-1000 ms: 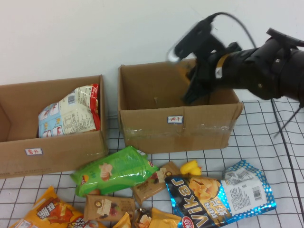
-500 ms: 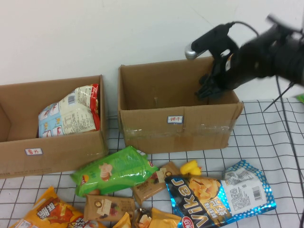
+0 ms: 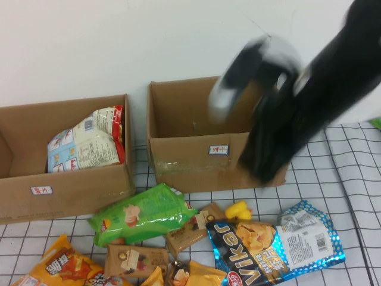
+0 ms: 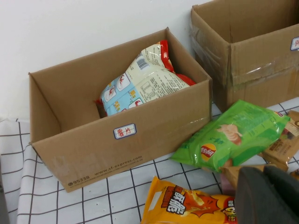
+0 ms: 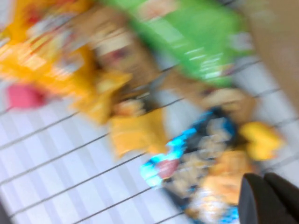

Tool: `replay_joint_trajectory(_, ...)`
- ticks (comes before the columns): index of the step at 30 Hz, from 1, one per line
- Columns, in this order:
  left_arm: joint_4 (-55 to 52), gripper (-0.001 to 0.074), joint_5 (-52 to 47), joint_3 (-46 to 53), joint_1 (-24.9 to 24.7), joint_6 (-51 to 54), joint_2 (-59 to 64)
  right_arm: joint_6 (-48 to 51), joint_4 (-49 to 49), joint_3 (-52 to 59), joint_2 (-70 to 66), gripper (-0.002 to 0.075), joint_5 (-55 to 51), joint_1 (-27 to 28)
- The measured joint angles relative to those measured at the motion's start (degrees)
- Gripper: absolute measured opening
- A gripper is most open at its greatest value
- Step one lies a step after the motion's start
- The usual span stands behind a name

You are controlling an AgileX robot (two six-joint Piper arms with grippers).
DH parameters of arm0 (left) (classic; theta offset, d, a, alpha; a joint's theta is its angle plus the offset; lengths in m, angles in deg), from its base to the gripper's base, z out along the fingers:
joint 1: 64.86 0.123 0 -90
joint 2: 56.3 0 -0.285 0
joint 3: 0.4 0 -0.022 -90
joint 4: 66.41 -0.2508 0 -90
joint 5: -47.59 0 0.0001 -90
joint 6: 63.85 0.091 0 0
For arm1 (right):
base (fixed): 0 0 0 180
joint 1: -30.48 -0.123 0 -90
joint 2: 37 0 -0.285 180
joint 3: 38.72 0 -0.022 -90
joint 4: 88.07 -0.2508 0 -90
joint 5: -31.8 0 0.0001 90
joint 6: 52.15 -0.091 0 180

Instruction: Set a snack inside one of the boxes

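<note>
The snack [image 3: 88, 140], a puffy cream and pale blue bag with a red end, lies inside the lower, wider brown box [image 3: 65, 190] at the left. It also shows in the left wrist view [image 4: 145, 81], leaning in that box [image 4: 93, 149] behind its white red-marked label. My right gripper [image 3: 265, 170] is a motion-blurred dark shape in front of the taller taped box [image 3: 196, 161]. In the right wrist view it [image 5: 268, 198] is shut and empty above the snack pile. My left gripper [image 4: 268, 196] is shut and empty, high above the table.
A green chip bag [image 3: 143, 213], a blue-black Vikar bag [image 3: 262, 250], orange bags [image 3: 59, 265], brown packets [image 3: 134, 257] and a small yellow item [image 3: 239, 210] lie on the checked cloth in front of the boxes. The wall stands close behind the boxes.
My right arm has swung from above the taller box's back right corner forward across that box's front. The snack and boxes have not moved.
</note>
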Motion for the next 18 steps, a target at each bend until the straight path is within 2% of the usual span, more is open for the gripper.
replay_joint_trajectory(4, -0.10, -0.0001, 0.00, 0.00, 0.00, 0.00, 0.00, 0.97, 0.00, 7.53, -0.27, 0.0000, 3.04, -7.41)
replay_joint_trajectory(8, -0.21, -0.0001, 0.00, 0.00, 0.00, 0.00, 0.00, 1.05, 0.00, 10.59, -3.27, -0.0001, 5.33, -11.54)
replay_joint_trajectory(18, -1.59, -0.0001, -0.79, 0.00, 0.00, -0.03, 0.00, 2.37, -3.12, 10.85, -15.87, 0.0001, 15.98, -13.51)
